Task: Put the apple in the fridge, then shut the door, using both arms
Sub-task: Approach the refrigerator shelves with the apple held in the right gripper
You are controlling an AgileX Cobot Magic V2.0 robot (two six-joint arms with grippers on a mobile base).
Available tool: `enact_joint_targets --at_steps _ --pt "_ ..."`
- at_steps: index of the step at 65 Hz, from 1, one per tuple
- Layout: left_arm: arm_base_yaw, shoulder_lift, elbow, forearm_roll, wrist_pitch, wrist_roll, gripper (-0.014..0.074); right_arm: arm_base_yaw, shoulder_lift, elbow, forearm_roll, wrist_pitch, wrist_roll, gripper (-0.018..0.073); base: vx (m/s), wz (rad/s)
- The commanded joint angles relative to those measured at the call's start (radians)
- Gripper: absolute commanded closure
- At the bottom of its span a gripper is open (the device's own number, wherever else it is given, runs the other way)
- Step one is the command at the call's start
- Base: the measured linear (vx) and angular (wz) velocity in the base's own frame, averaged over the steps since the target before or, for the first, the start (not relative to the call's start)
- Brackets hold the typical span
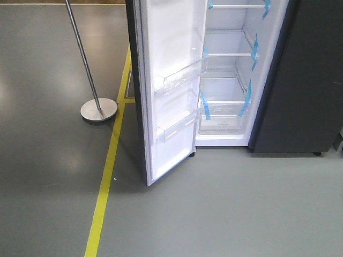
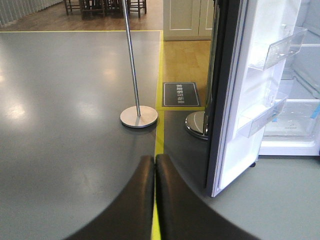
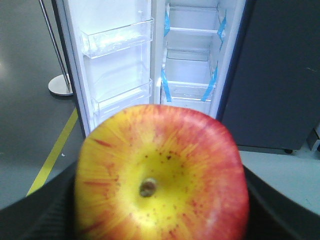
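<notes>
The apple (image 3: 162, 177), red and yellow with its stem dimple facing the camera, fills the lower half of the right wrist view. My right gripper (image 3: 160, 200) is shut on it, one dark finger showing at each side. Beyond it the fridge (image 3: 192, 55) stands open, white inside with shelves and blue tape. Its left door (image 1: 174, 80) is swung wide to the left, clear bins on the white lining. My left gripper (image 2: 154, 172) is shut with nothing in it, low over the floor left of the door's edge (image 2: 220, 100). Neither arm appears in the front view.
A metal pole on a round base (image 1: 98, 110) stands left of the door. A yellow floor line (image 1: 107, 182) runs past the door's outer edge. The fridge's dark grey right door is closed. A second round base (image 2: 196, 123) sits behind the door.
</notes>
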Motion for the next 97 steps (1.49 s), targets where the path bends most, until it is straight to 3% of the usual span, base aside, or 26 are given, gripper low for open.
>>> enact_joint_targets --at_steps 1,97 --pt "-0.003 -0.014 0.020 -0.003 -0.064 -0.010 0.0601 -0.001 0.007 -0.027 0.015 -0.080 -0.007 0.0529 0.06 0.01" --pt "-0.003 -0.014 0.020 -0.003 -0.064 -0.010 0.0601 -0.001 0.007 -0.027 0.015 -0.080 -0.007 0.0529 0.07 0.00"
